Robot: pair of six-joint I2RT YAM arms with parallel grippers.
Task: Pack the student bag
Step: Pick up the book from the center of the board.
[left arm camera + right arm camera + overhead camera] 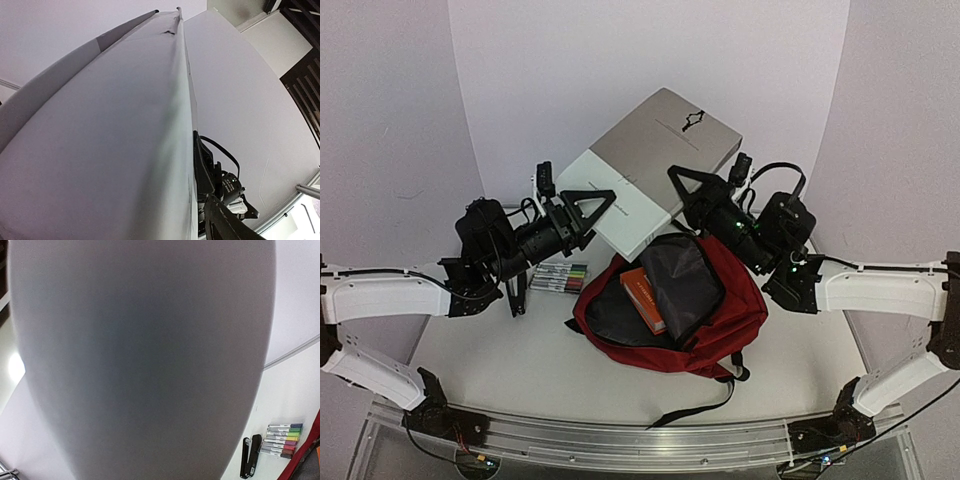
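The student bag (725,310), a red backpack, lies open on the table with its grey lining showing and an orange book (643,298) inside. Behind it, a large grey-and-white book (655,150) is held up between both arms. My right gripper (692,190) is shut on its right near edge, and the cover (140,360) fills most of the right wrist view. My left gripper (588,205) straddles the left near corner with its jaws open. In the left wrist view the cover (110,140) fills much of the frame, and one finger (230,225) stands just off it.
A row of coloured markers (560,277) (281,439) lies left of the bag, with a black stapler (517,295) (250,455) beside them. White walls close in the back and both sides. The bag's black strap (705,400) trails toward the front rail.
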